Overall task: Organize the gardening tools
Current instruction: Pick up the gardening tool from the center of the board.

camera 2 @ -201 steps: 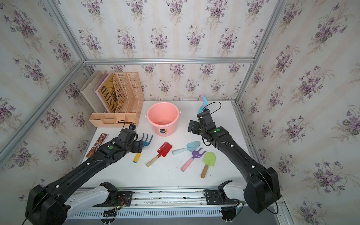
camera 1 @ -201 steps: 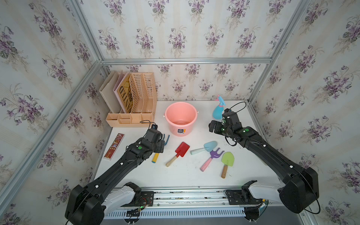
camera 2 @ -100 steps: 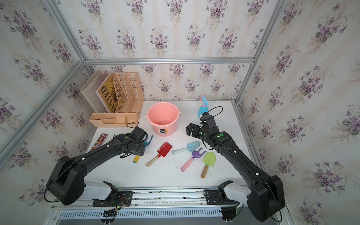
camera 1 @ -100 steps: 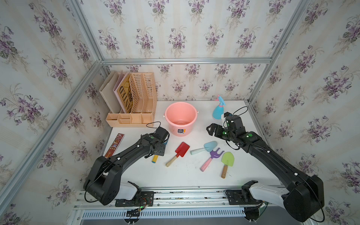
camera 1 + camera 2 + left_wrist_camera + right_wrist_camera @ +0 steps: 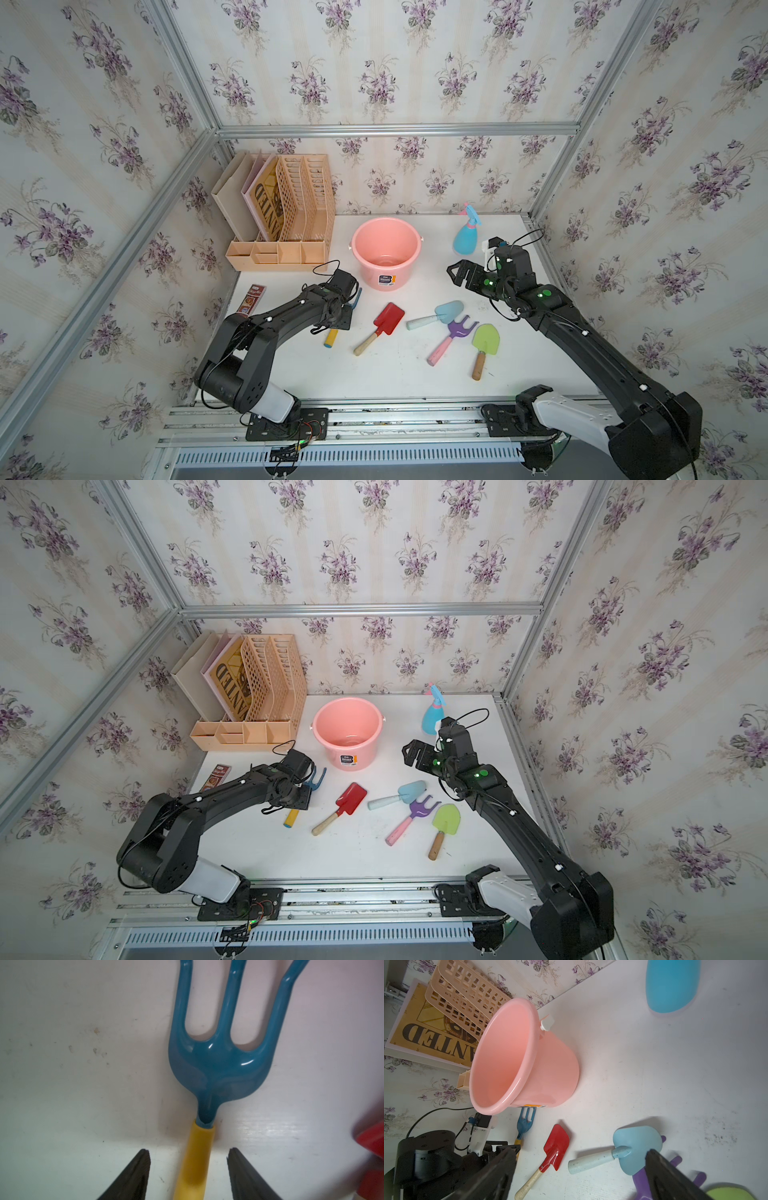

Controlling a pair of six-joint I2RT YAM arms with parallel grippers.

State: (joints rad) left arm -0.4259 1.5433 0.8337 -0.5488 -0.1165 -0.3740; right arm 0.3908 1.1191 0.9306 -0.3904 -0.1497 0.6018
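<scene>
A blue fork with a yellow handle lies flat on the white table, left of the pink bucket. My left gripper is down over its handle with a finger on each side and a gap at both, so it is open. In both top views the gripper hides the middle of the fork. A red trowel, light-blue trowel, purple fork and green trowel lie mid-table. The light-blue spray bottle stands at the back right. My right gripper hovers wide open and empty between bucket and bottle.
A beige file organiser holding a "WANTED" folder stands at the back left. A small brown packet lies by the table's left edge. Metal frame posts and papered walls close in the table on three sides.
My left arm has dropped lower over the blue fork's handle and its jaws have narrowed around it. The right gripper has barely shifted and stays wide open.
</scene>
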